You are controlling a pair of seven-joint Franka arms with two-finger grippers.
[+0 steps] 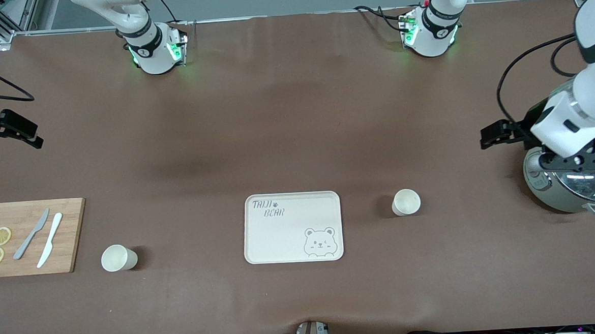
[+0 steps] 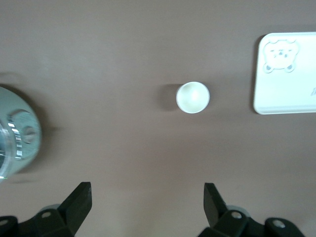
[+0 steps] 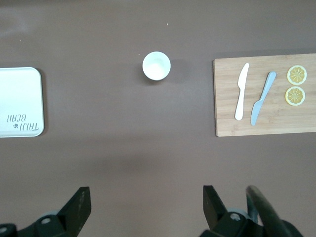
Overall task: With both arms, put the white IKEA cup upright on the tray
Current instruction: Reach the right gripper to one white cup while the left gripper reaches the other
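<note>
The cream tray [image 1: 281,239] with the bear drawing lies in the middle of the brown table, nothing on it. One white cup [image 1: 406,202] stands upright beside it toward the left arm's end, also seen as the cup [image 2: 192,97] near the tray [image 2: 284,101]. A second white cup [image 1: 119,258] stands toward the right arm's end, between tray and cutting board, shown as the cup [image 3: 156,65] with the tray [image 3: 19,89]. My left gripper [image 1: 487,136] [image 2: 147,197] hangs open over bare table beside the pot. My right gripper [image 1: 33,137] [image 3: 146,200] hangs open over bare table at its end. Both hold nothing.
A wooden cutting board [image 1: 71,219] [image 3: 227,123] at the right arm's end carries a grey knife [image 1: 31,234], a white knife [image 1: 50,240] and two lemon slices [image 1: 1,236]. A silver lidded pot [image 1: 573,188] [image 2: 15,138] stands at the left arm's end, under the left arm.
</note>
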